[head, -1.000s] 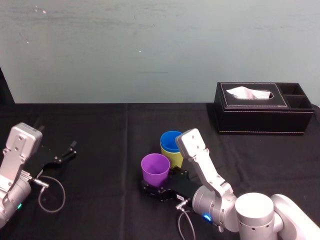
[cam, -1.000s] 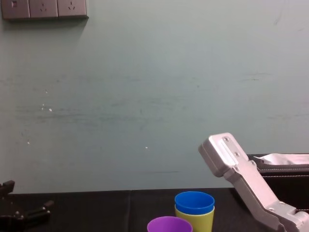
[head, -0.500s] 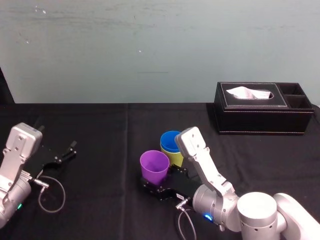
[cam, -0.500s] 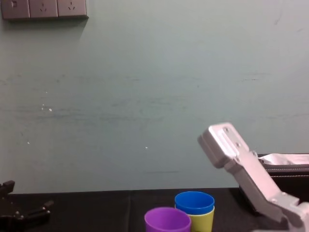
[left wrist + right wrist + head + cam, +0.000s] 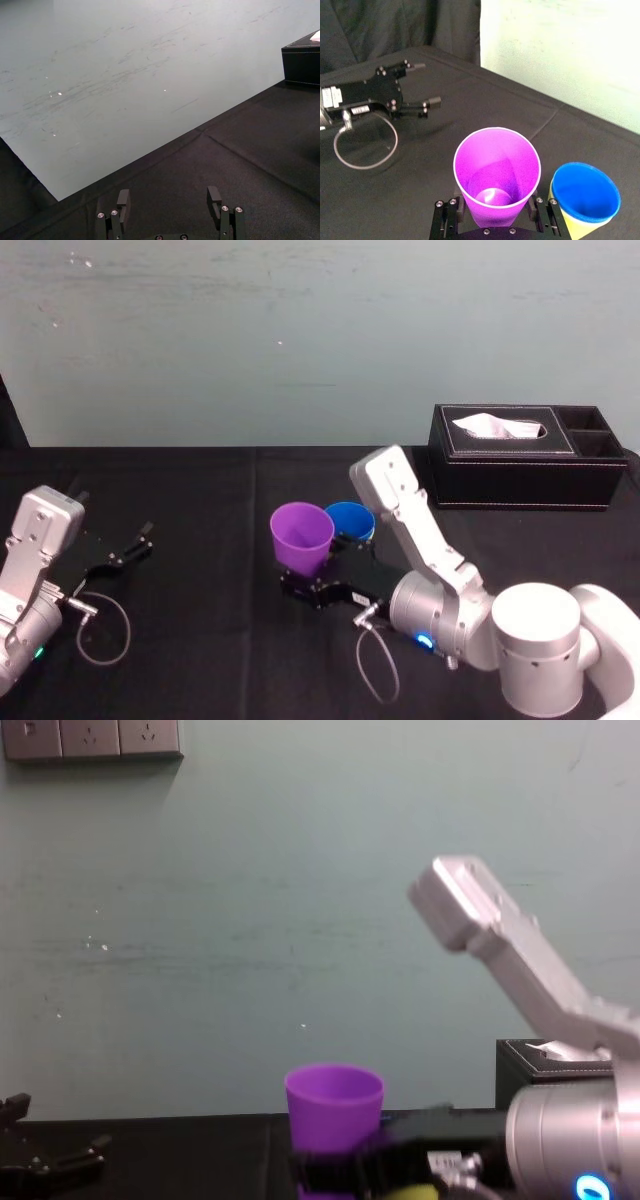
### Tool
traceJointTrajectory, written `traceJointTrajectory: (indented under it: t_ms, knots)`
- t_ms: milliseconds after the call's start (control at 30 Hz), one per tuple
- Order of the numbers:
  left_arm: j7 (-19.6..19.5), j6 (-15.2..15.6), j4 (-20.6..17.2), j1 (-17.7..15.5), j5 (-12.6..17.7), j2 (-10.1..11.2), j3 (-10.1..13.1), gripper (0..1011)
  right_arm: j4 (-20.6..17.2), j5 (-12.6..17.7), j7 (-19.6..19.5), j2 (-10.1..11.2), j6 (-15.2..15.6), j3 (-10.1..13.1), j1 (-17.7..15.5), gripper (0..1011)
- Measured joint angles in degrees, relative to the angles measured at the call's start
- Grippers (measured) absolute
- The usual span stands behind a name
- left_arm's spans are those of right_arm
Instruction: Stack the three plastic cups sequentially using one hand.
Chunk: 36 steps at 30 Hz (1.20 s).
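My right gripper [image 5: 306,578] is shut on the lower part of the purple cup [image 5: 302,533], holding it upright above the black table. In the right wrist view both fingers [image 5: 535,207] press the purple cup [image 5: 496,172] between them. The blue cup [image 5: 351,521] sits nested in the yellow-green cup [image 5: 568,227] on the table, just to the right of the held cup. In the chest view the purple cup [image 5: 334,1104] stands above the right gripper [image 5: 345,1172]. My left gripper [image 5: 133,544] rests open at the table's left.
A black tissue box [image 5: 520,456] stands at the back right of the black table [image 5: 220,500]. A loop of grey cable [image 5: 100,628] lies beside the left arm. The wall runs close behind the table's far edge.
The right gripper closed on the purple cup and lifted it off the table, slightly up and left. The right arm's elbow rose. The left arm stayed still.
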Motion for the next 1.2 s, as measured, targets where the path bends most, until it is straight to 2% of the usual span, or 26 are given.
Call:
traceJointTrajectory:
  t_ms: [67, 233, 467, 767, 1200]
  knots:
    - [0.0, 0.0, 0.0, 0.0, 0.0, 0.0, 0.0, 1000, -1.1, 0.5, 0.4, 0.1, 1.8, 0.3, 1.0, 697]
    - [0.0, 0.0, 0.0, 0.0, 0.0, 0.0, 0.0, 1000, -1.9, 1.4, 0.4, 0.2, 4.0, 1.2, 3.0, 697]
    - [0.0, 0.0, 0.0, 0.0, 0.0, 0.0, 0.0, 1000, -0.7, 2.4, -0.3, 0.2, 5.6, 3.1, 5.9, 697]
    - [0.0, 0.0, 0.0, 0.0, 0.0, 0.0, 0.0, 1000, 2.5, 3.0, -1.5, 0.0, 6.1, 4.4, 8.1, 697]
    - [0.0, 0.0, 0.0, 0.0, 0.0, 0.0, 0.0, 1000, 6.1, 2.5, -2.4, -0.5, 5.0, 4.3, 8.6, 697]
